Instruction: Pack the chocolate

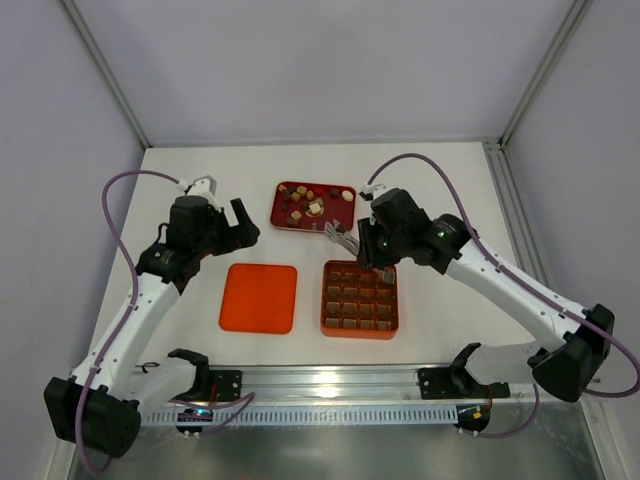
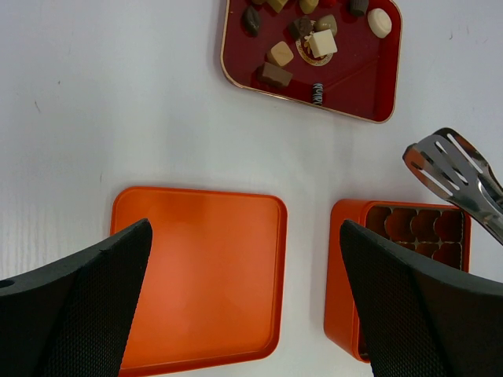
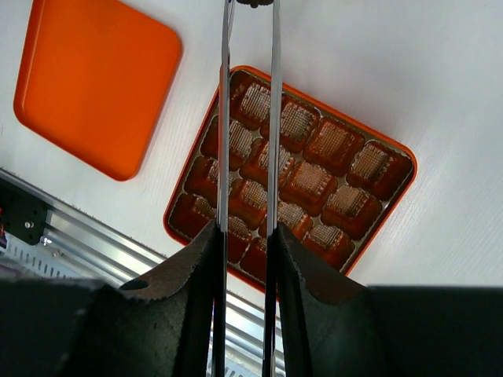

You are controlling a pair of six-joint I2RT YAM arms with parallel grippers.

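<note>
The tweezers [image 3: 228,118] are clenched in the jaws of the right gripper [image 3: 245,236], above the box [image 3: 330,169], so small pieces can be pinched; the chocolate [image 2: 314,39] is found ahead, in the red tray [image 2: 361,90]; the left gripper [image 2: 245,236] is held with jaws released over the lid [image 2: 204,267].

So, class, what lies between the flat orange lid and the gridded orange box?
Nothing: only a bare strip of white table separates the lid and the box, clearest in the left wrist view.
</note>
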